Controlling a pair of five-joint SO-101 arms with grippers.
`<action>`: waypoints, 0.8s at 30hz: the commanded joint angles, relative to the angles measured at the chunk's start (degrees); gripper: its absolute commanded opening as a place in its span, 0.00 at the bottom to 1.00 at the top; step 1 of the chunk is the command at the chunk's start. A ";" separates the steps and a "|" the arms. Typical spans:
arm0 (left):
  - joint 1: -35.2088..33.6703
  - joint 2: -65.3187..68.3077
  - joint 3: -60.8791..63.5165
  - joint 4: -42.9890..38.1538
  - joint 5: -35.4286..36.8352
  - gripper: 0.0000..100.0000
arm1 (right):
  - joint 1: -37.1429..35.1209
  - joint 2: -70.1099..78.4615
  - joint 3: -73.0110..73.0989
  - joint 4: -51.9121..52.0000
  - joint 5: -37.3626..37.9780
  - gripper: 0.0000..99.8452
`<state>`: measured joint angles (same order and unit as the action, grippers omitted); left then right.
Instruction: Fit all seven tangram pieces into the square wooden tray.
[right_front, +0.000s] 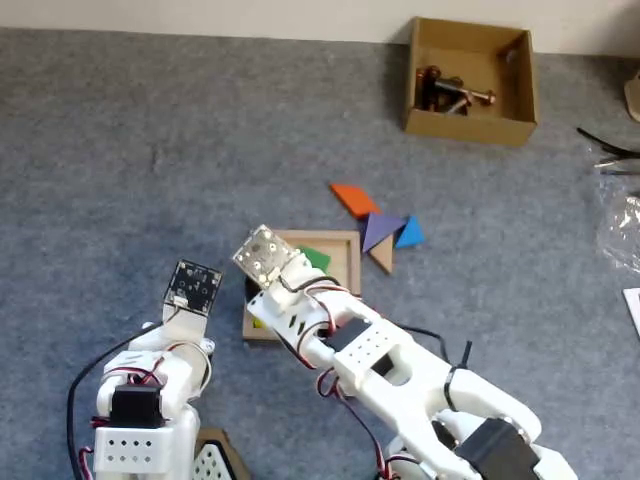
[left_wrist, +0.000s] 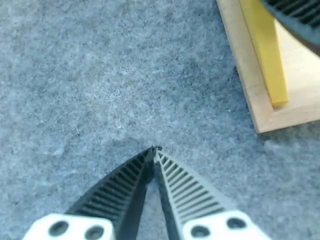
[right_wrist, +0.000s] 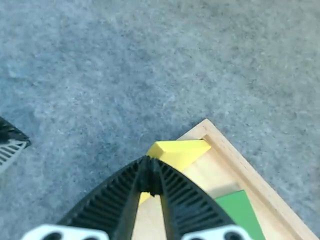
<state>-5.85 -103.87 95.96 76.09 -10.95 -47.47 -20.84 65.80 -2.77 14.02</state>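
Where the square wooden tray (right_front: 332, 237) sits mid-bench (right_front: 150, 150), toward the near edge, the right claw (right_wrist: 150, 172) hangs over the tray corner nearest the left arm. It is clenched tip to tip above the yellow piece (right_wrist: 177, 150). That piece lies hard against the rim there, and I cannot tell whether it lies flat or tipped. The green piece (right_front: 316, 259) lies inside, by the tray's far rim.

The left claw (left_wrist: 156, 150) is clenched on nothing, low over grey felt just beside the tray's outer edge — a strip of felt lies between them.

Beyond the tray's far right corner, the orange piece (right_front: 352, 198), purple piece (right_front: 378, 228), blue piece (right_front: 409, 234) and tan piece (right_front: 382, 258) cluster close together — the purple one is nearest the rim. A cardboard box (right_front: 470, 125) stands by the bench's far edge, well apart.
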 joint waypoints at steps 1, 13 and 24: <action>-0.22 -0.48 1.19 0.26 0.44 0.01 | 0.84 -0.04 -0.48 -1.71 -0.26 0.00; -0.22 -0.48 1.19 0.26 0.44 0.01 | 2.68 -0.31 -0.40 -1.71 -0.26 0.00; -0.22 -0.48 1.19 0.26 0.44 0.01 | 4.35 -0.13 -0.40 0.40 -0.26 0.00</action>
<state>-5.85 -103.87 95.96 76.09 -10.95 -45.36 -20.84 65.80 -2.77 14.02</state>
